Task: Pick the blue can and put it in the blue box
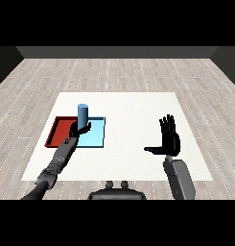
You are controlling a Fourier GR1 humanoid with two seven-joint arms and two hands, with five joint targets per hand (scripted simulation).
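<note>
1. The white table (138,103) stood on a pale plank floor (114,72), and everything below is placed against the light blue tray (96,139) lying on the table's left part.
2. The red tray (56,130) lay directly left of the light blue tray, the two side by side with their edges touching or very nearly so.
3. The blue can (83,114) stood upright at the far left corner of the light blue tray, close to the line where the two trays met; whether its base rested on the tray floor or hung just above it could not be told.
4. The left hand (78,129) was at the can's lower part, over the left edge of the light blue tray, with its fingers curled round the can.
5. The left grey forearm (61,156) ran from that hand down and to the left, crossing the near edge of the trays toward the lower left corner of the view.
6. The right hand (169,139) was held well to the right of the light blue tray, above bare table, apart from every object.
7. Its fingers were straight and spread, pointing away from the robot, and the thumb stuck out sideways toward the light blue tray; it held nothing.
8. The right grey forearm (180,178) came up beneath that hand from the lower right of the view.
</note>
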